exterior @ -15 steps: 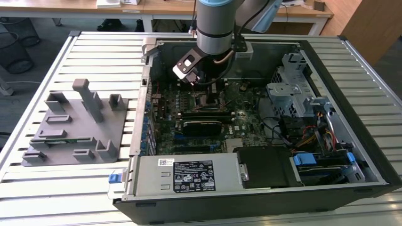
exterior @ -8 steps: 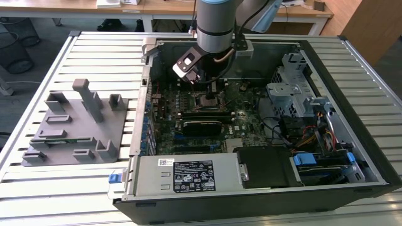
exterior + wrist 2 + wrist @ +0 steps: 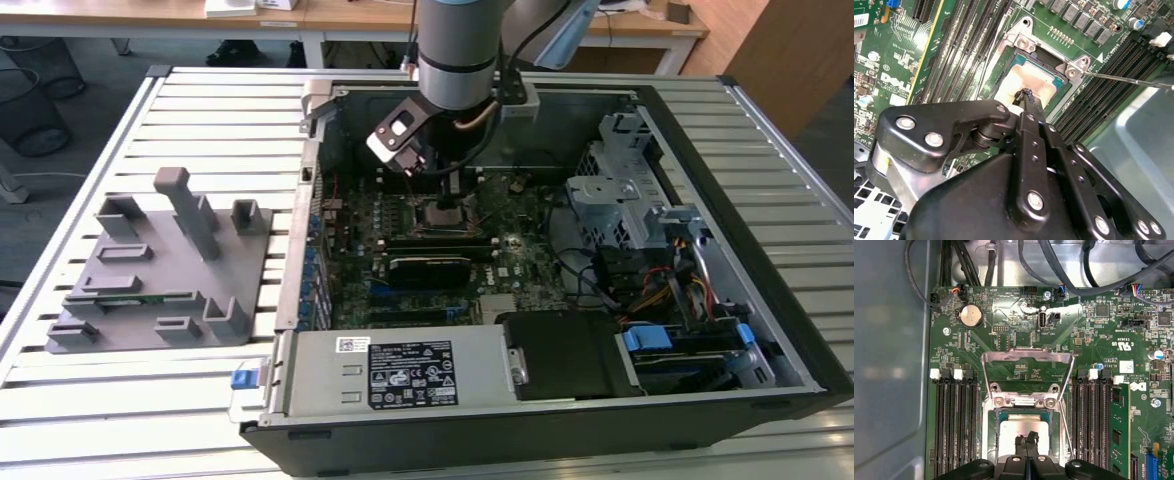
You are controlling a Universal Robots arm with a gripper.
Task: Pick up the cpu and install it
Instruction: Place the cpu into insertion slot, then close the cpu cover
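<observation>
Silver cpu point(image 3: 1011, 434) lies socketed under the closed tool point(image 3: 1027, 440).

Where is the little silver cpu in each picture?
Exterior view: the cpu sits on the motherboard inside the open computer case, under the arm.
First wrist view: the cpu is the pale square between two banks of black memory slots.
Second wrist view: the cpu is the pale square just past the gripper.
Shared landmark: the gripper tip over it.
</observation>
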